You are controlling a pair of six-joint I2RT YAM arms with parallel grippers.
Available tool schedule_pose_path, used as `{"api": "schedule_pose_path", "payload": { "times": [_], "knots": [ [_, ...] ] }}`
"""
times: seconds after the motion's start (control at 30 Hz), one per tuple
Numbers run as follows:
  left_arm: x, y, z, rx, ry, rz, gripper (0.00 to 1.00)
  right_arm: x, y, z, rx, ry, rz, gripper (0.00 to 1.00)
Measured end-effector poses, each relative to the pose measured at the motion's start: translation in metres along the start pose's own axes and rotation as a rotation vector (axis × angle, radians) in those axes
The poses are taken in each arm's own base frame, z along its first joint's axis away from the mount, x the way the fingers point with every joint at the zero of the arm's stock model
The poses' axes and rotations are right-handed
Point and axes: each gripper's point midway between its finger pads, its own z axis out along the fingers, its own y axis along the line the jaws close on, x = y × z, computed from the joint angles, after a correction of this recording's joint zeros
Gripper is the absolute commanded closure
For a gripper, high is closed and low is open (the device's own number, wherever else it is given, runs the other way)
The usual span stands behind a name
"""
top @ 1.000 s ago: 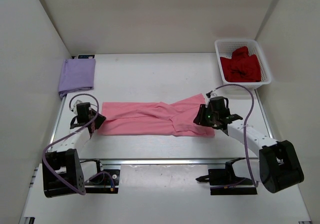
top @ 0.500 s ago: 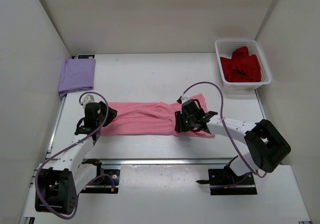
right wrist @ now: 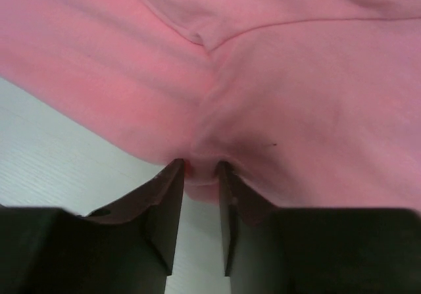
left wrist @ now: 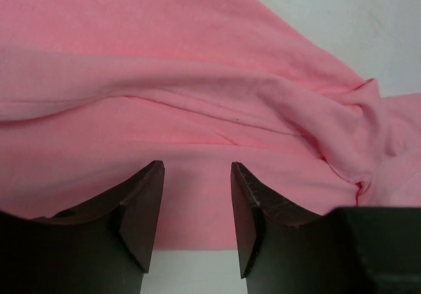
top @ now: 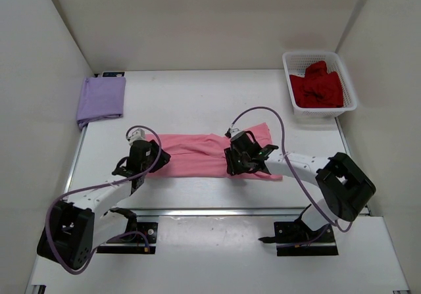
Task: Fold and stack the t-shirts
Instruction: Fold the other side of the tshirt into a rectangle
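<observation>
The pink t-shirt (top: 197,154) lies in a long wrinkled band across the middle of the table. My left gripper (top: 155,158) is at its left end, open, and the jaws (left wrist: 197,169) hover just over the near hem with nothing between them. My right gripper (top: 229,164) sits at the shirt's middle near edge, and its narrow jaws (right wrist: 200,166) pinch a small fold of pink fabric (right wrist: 263,110). The lavender t-shirt (top: 100,99) lies folded at the far left. The dark red t-shirt (top: 317,87) is crumpled in the basket.
The white lattice basket (top: 292,60) stands at the far right corner. White walls close in the table on three sides. Purple cables loop above both arms, and both arm bases sit at the near edge.
The left gripper has moved right, bringing the shirt's left end inward, and its jaws have opened. The right gripper has moved left from the shirt's right end to its middle.
</observation>
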Motion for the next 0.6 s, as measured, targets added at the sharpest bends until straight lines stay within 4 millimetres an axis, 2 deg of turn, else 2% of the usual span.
{"api": "schedule_pose_path", "payload": {
  "times": [0.1, 0.23, 0.33, 0.6],
  "knots": [
    [0.008, 0.007, 0.002, -0.014, 0.017, 0.001, 0.44, 0.004, -0.005, 0.002, 0.028, 0.018, -0.007, 0.94],
    [0.007, 0.008, 0.002, -0.014, 0.011, -0.003, 0.44, 0.007, -0.014, 0.0, 0.066, 0.027, 0.0, 0.98],
    [0.005, 0.011, 0.003, -0.018, 0.007, -0.006, 0.44, 0.005, -0.018, -0.007, 0.077, 0.024, 0.001, 0.98],
    [0.005, 0.031, 0.006, -0.061, 0.023, -0.036, 0.44, -0.023, -0.028, -0.038, 0.059, -0.019, -0.005, 0.99]
  ]
}}
